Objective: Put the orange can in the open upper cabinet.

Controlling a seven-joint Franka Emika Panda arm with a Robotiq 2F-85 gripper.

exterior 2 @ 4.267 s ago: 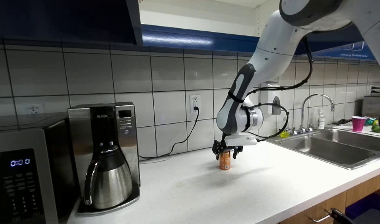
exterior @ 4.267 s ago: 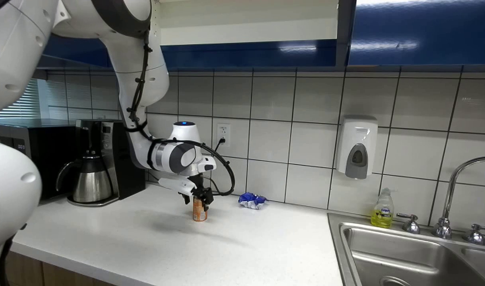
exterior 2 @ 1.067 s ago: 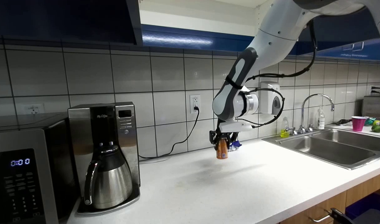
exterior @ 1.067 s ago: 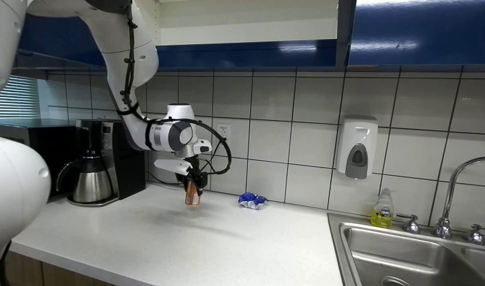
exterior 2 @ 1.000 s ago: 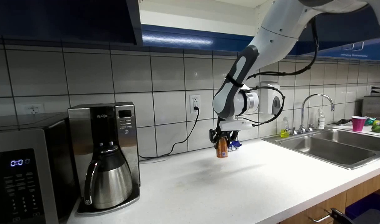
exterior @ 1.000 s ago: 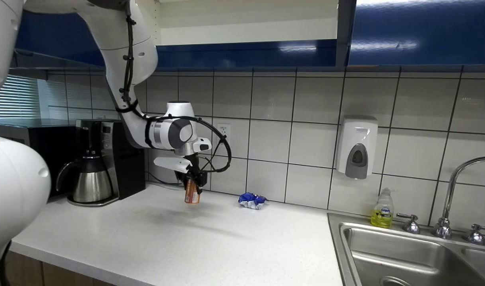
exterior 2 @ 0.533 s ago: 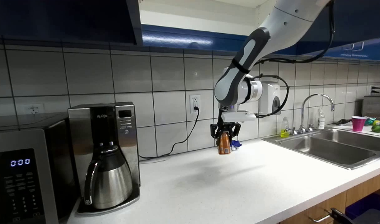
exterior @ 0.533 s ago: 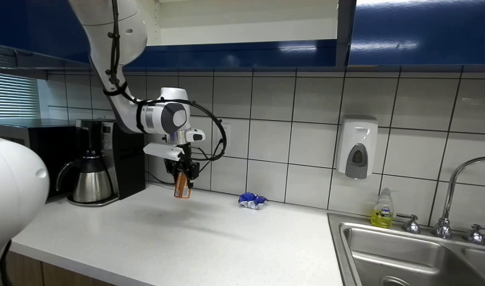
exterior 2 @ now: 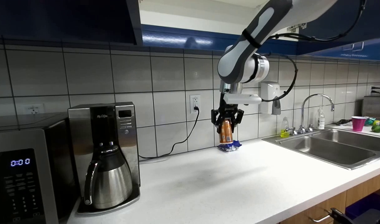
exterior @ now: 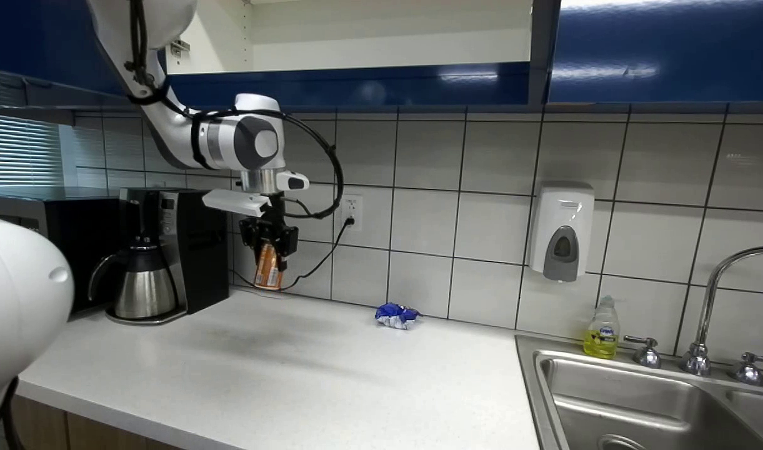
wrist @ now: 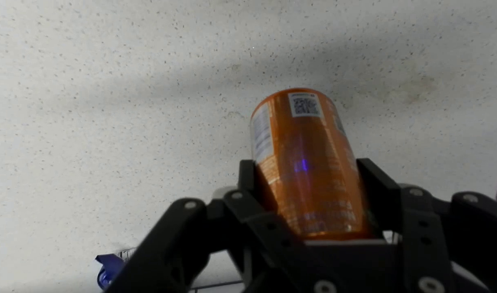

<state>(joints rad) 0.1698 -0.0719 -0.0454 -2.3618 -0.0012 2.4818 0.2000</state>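
Note:
The orange can [exterior: 268,269] hangs in the air above the white counter, tilted a little. Both black finger pads [wrist: 247,179] press on its sides, so my gripper [wrist: 305,165] is shut on it. The wrist view shows the can's orange side [wrist: 303,142] with a printed code near its lower end; its upper end is hidden in the grip. In both exterior views the open upper cabinet [exterior: 390,44] shows its pale interior, well above the gripper and can. A glossy blue band [exterior 2: 177,37] runs along the cabinet's bottom edge.
A coffee maker with a steel pot [exterior 2: 112,186] and a microwave [exterior 2: 18,168] stand on the counter. A crumpled blue wrapper [exterior: 397,315] lies near the tiled wall. A soap dispenser [exterior: 562,231] hangs there, beside the sink [exterior: 618,400]. A dark blue panel [exterior 2: 325,26] juts beside the cabinet.
About four seconds ago the can stood on the counter between the fingers. It has been lifted, and over the last second gripper and can have risen further together.

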